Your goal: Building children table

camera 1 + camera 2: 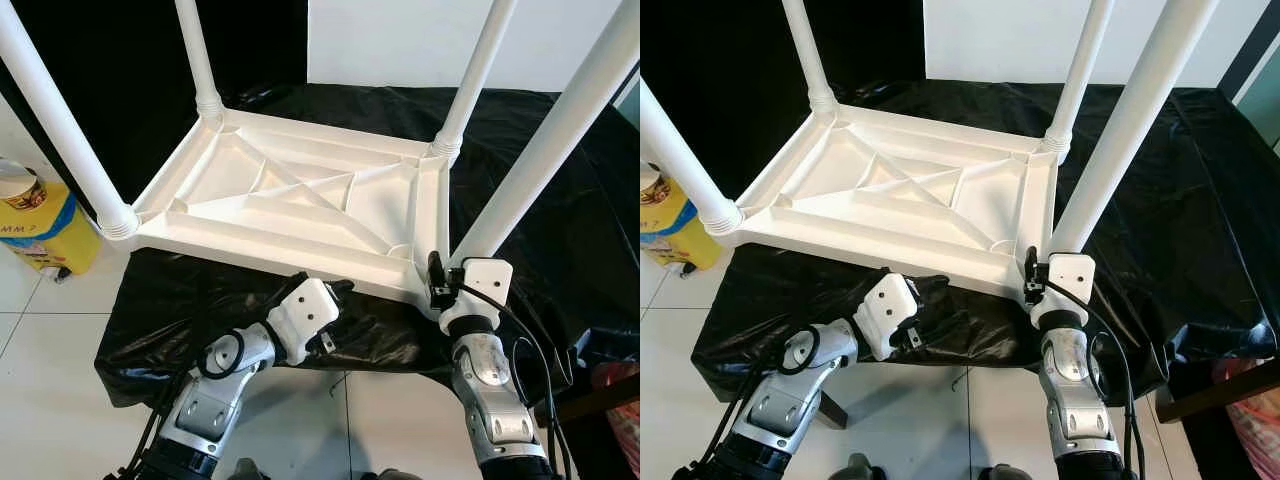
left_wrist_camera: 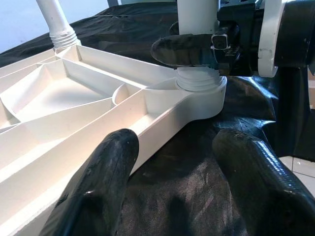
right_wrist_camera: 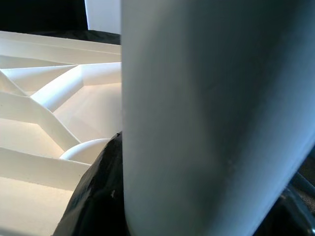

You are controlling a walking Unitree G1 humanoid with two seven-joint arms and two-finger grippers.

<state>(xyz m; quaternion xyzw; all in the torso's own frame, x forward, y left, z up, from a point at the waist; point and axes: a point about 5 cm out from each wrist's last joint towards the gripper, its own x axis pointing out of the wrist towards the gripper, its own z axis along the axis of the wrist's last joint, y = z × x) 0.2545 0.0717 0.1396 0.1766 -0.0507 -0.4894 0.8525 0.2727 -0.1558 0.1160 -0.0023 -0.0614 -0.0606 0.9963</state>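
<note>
Nearest, left gripper (image 2: 172, 191) spread wide, empty, at tabletop (image 1: 290, 190) edge on black cloth (image 1: 560, 230); beyond, right gripper (image 2: 197, 51) clamped round near-right leg (image 1: 540, 160) above its socket: risks cross-threading or tipping if twisted aslant.

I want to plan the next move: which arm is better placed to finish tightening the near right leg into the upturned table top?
The right. The right gripper is closed around the near right leg just above its socket. The left gripper is open, by the near edge of the table top, holding nothing.
</note>
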